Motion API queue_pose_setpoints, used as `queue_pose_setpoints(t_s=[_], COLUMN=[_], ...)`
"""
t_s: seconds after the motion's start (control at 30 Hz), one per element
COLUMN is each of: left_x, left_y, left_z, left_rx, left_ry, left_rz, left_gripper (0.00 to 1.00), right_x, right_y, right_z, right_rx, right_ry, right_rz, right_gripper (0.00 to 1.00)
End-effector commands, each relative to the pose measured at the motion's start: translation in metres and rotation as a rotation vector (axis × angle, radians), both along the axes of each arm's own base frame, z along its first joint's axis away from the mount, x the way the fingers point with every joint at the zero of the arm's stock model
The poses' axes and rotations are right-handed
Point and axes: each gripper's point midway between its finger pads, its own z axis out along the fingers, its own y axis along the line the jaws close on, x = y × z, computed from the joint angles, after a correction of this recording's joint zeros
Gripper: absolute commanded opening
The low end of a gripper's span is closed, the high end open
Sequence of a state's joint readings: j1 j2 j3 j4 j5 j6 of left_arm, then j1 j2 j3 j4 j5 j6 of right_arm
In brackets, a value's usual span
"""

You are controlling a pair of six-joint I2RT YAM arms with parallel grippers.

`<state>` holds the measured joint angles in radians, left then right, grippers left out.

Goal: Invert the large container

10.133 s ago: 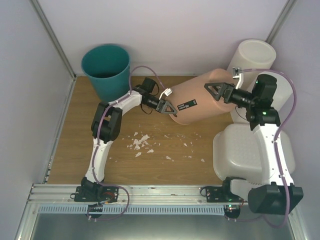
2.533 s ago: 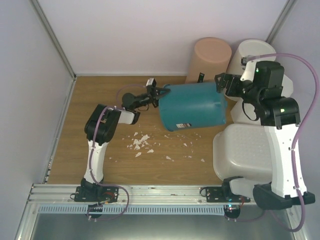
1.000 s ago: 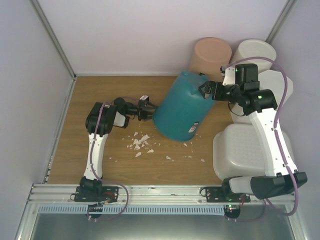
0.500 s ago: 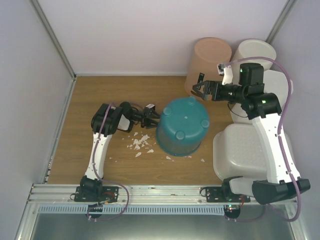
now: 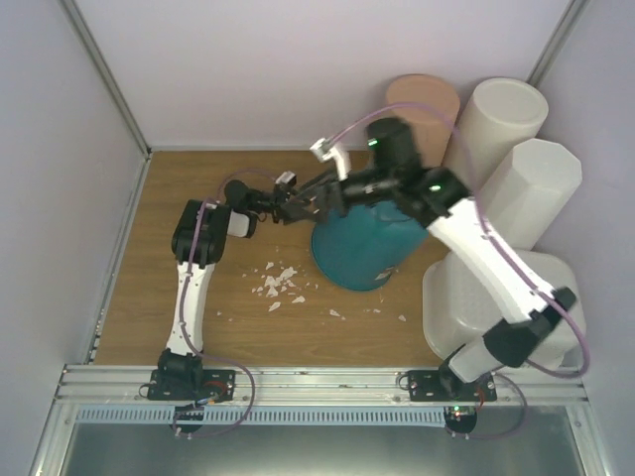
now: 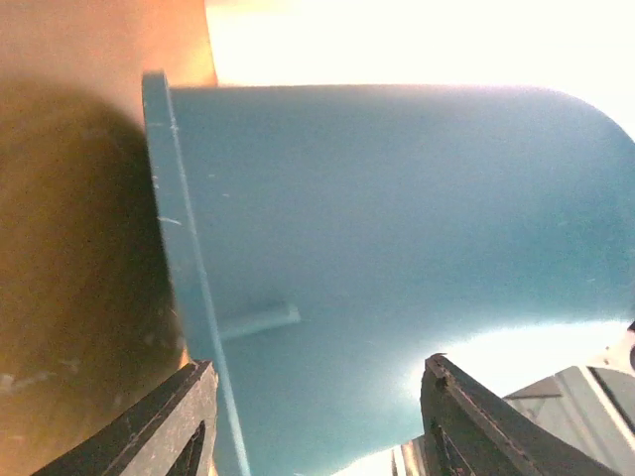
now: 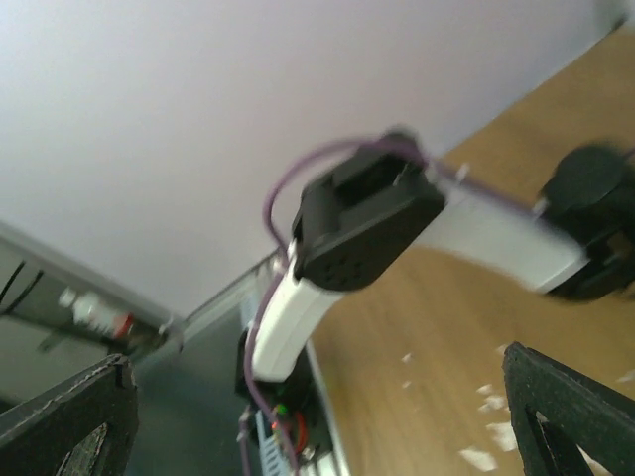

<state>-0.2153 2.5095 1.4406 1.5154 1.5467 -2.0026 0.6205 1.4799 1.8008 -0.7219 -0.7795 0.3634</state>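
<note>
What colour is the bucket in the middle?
The bucket is teal; best in the top external view.

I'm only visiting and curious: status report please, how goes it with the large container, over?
Left gripper open, facing teal bin. Right gripper open, empty. Large container is the teal bin, already tipped. Teal bin mid-table, by both grippers.

**Site type:** robot test cell, laboratory.

**Evidence:**
- Plain pale wall panels [image 5: 298,69] close in three sides, held by bare metal posts [image 5: 105,74].
- A wood-grain desk [image 5: 149,297] forms the cell floor.
- A slotted aluminium rail [image 5: 317,382] runs along the near edge and carries the bolted bases of two white jointed arms, left [image 5: 189,307] and right [image 5: 476,258].
- A purple cable [image 7: 276,186] loops off an arm.

**Stock on the desk:**
- Plastic bins: teal [image 5: 362,248], peach [image 5: 422,94] and two white [image 5: 506,109].
- A white tub [image 5: 466,307].
- Small white scraps [image 5: 278,283].
</note>
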Motion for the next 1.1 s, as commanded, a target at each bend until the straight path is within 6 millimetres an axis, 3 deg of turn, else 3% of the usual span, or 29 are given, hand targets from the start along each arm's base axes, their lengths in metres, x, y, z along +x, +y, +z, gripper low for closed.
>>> queue_pose_setpoints(t_s=[0.0, 0.07, 0.17, 0.27, 0.33, 0.47, 0.6, 0.63, 0.7, 0.8, 0.93, 1.07], left_x=[0.031, 0.039, 0.044, 0.049, 0.060, 0.097, 0.127, 0.130, 0.127, 0.115, 0.099, 0.087], left_y=[0.033, 0.041, 0.045, 0.057, 0.077, 0.151, 0.230, 0.247, 0.276, 0.311, 0.325, 0.328], left_z=[0.015, 0.013, 0.009, 0.016, 0.023, 0.048, 0.091, 0.106, 0.119, 0.130, 0.127, 0.129], left_rx=[-0.032, -0.035, -0.037, -0.041, -0.038, 0.015, 0.221, 0.254, 0.281, 0.291, 0.279, 0.271], left_ry=[-0.156, -0.157, -0.163, -0.184, -0.194, -0.236, -0.469, -0.515, -0.504, -0.482, -0.450, -0.463], left_rz=[0.098, 0.128, 0.144, 0.177, 0.237, 0.456, 0.674, 0.710, 0.773, 0.850, 0.862, 0.866], left_gripper=[0.57, 0.57, 0.57, 0.56, 0.54, 0.54, 0.62, 0.63, 0.63, 0.63, 0.63, 0.63], right_x=[-0.025, -0.033, -0.021, -0.002, 0.008, 0.022, 0.052, 0.062, 0.083, 0.107, 0.128, 0.136], right_y=[0.054, 0.067, 0.067, 0.066, 0.074, 0.093, 0.109, 0.114, 0.127, 0.134, 0.107, 0.060], right_z=[-0.073, -0.106, -0.141, -0.157, -0.171, -0.195, -0.212, -0.216, -0.215, -0.243, -0.285, -0.304], right_rx=[-0.150, -0.206, -0.283, -0.335, -0.376, -0.490, -0.547, -0.551, -0.533, -0.567, -0.662, -0.732], right_ry=[0.144, 0.209, 0.254, 0.256, 0.274, 0.267, 0.268, 0.267, 0.251, 0.269, 0.312, 0.331], right_rz=[0.123, 0.130, 0.042, -0.052, -0.079, -0.122, -0.212, -0.241, -0.292, -0.364, -0.486, -0.596], right_gripper=[1.00, 1.00, 1.00, 1.00, 1.00, 1.00, 1.00, 1.00, 1.00, 1.00, 1.00, 1.00])
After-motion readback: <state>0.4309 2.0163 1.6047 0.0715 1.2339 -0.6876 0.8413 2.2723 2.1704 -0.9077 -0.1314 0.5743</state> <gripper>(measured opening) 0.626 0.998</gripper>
